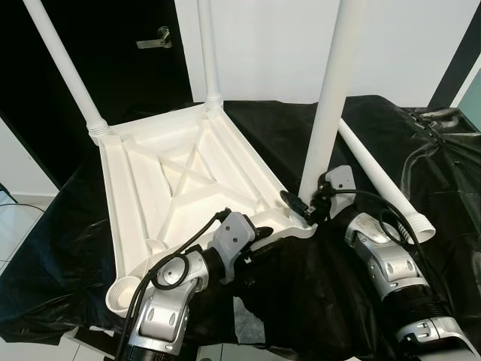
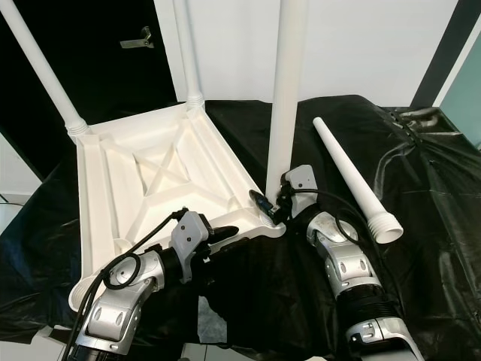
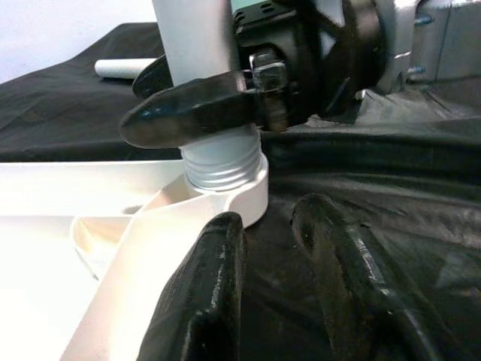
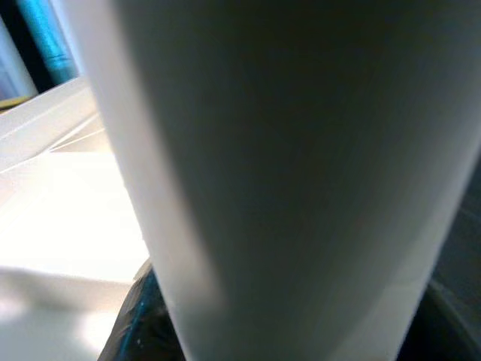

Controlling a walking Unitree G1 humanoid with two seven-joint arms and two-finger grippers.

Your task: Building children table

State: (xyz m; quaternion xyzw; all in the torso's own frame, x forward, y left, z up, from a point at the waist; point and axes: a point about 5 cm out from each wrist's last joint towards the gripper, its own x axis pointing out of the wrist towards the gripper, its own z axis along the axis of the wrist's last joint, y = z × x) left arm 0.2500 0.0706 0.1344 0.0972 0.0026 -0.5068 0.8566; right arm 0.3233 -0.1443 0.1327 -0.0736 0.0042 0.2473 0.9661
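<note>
White tabletop (image 1: 180, 180), upside down: matt moulded plastic, ribbed underside, smooth. Legs same white plastic; the one in my right claw (image 1: 304, 204) is a smooth leg (image 1: 331, 98) with a ridged threaded collar. Loose leg (image 1: 379, 177) looks slightly satin. Black sheet (image 1: 421, 150) is glossy crinkled plastic film. My left claw (image 3: 278, 278) fingers are shiny black; my arms brushed silver metal.

No readable text, labels, brand marks, numbers or signs anywhere. The white tabletop (image 1: 180, 188), its legs, the black sheet (image 1: 421, 173) and the arm casings carry no lettering that can be made out.
</note>
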